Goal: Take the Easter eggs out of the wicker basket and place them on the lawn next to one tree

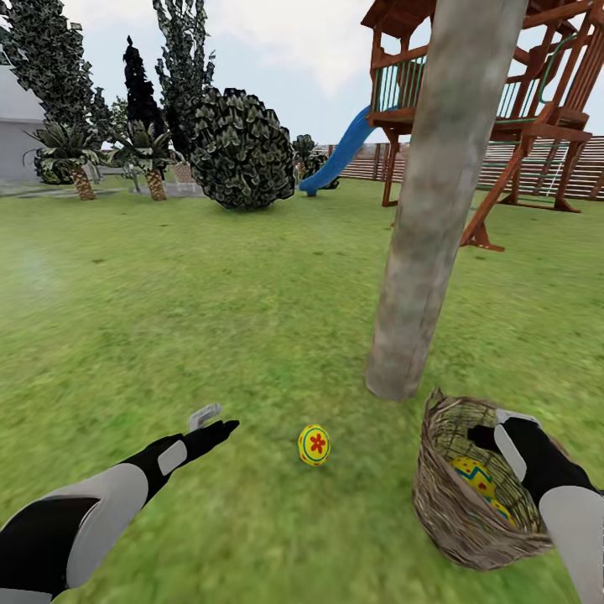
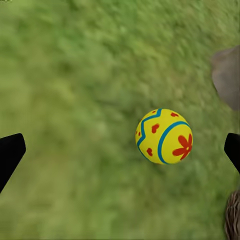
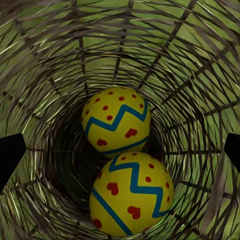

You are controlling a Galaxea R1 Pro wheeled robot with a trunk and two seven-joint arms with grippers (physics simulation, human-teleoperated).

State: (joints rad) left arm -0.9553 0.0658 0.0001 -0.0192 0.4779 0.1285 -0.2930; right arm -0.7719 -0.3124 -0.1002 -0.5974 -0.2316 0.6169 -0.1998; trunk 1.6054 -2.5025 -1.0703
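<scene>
Over the lawn [image 1: 210,319] in the head view, the right gripper [image 1: 491,429] sits at the mouth of the tilted wicker basket [image 1: 445,512] beside the tree [image 1: 432,218], while the left gripper [image 1: 214,424] hangs near one Easter egg [image 1: 314,445] lying on the grass. Left wrist view: that egg [image 2: 164,136] lies between wide-spread, empty fingers. Right wrist view: two eggs [image 3: 116,121] [image 3: 131,195] lie straight ahead down the basket, the second nearer, fingers wide apart and empty; no writing is legible.

One egg [image 1: 314,445] on lawn [image 1: 210,319] near tree [image 1: 436,201]; two eggs [image 3: 116,121] [image 3: 131,194] inside tilted wicker basket [image 1: 445,503]
</scene>
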